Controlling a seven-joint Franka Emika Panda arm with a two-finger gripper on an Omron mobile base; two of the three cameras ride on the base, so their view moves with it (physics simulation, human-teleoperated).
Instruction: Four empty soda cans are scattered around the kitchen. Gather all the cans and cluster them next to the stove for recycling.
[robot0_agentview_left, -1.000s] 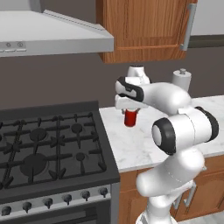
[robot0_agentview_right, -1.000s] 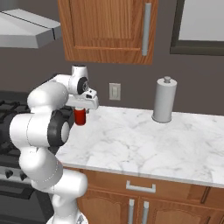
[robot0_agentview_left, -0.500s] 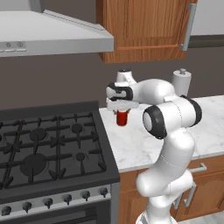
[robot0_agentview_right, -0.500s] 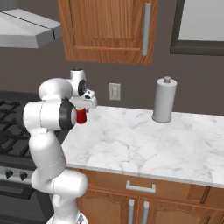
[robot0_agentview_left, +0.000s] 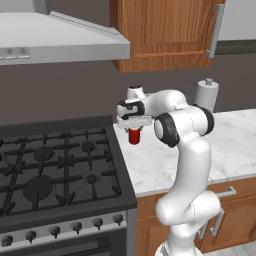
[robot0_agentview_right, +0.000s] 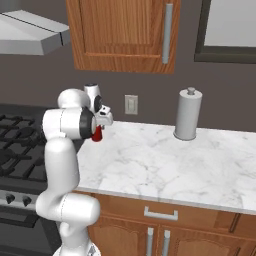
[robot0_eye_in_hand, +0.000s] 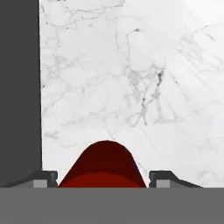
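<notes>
Between the gripper's (robot0_agentview_left: 134, 126) fingertips hangs a red soda can (robot0_agentview_left: 134, 136), clamped on both sides and lifted just above the white marble surface (robot0_agentview_left: 165, 159). Beside the gripper, toward the arm's left, lies the black stove (robot0_agentview_left: 55, 170). Farther off on the other side stands a white paper towel roll (robot0_agentview_right: 187, 114).

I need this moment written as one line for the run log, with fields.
phase: carry | fingers: shut on soda can | can: above marble counter, beside stove | other: paper towel roll upright at wall
</notes>
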